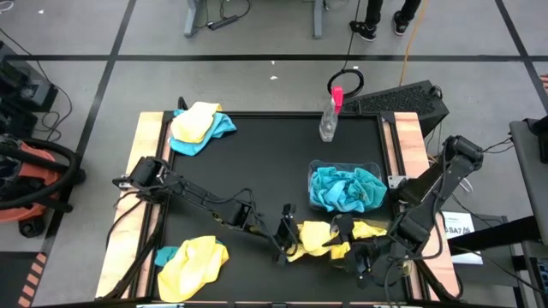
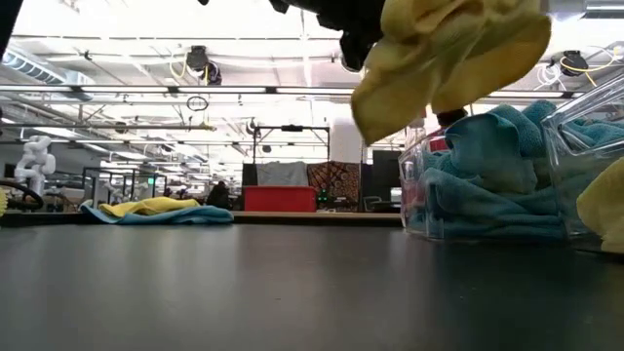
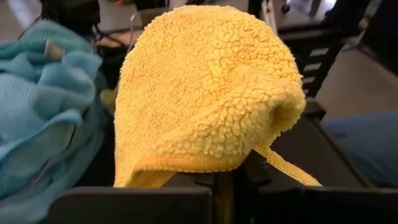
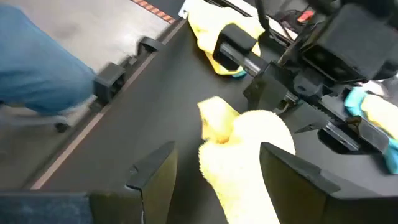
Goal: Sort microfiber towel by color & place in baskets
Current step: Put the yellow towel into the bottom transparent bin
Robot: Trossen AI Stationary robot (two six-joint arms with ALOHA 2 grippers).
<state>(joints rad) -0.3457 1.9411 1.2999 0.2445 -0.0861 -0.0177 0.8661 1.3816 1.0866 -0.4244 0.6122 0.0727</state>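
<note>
The left claw is clamped on a yellow towel at the near edge of the black worktop, and the low view shows that towel hanging clear of the surface. The right claw sits just beside it with its fingers spread wide on either side of the same yellow cloth, not pinching it. A second flap of yellow lies by the right arm; whether it is a separate towel cannot be told.

One clear basket shows in the high view, on the right half of the worktop, stuffed with teal towels. In the low view, the clear wall of the same basket stands at the right edge.

A spray bottle with a pink top stands at the far edge, just behind the filled basket. Two mixed piles remain: a yellow-on-teal heap at the far left corner and another at the near left corner. The left arm stretches diagonally across the worktop between them. A person's shoes show on the floor beyond the worktop.
</note>
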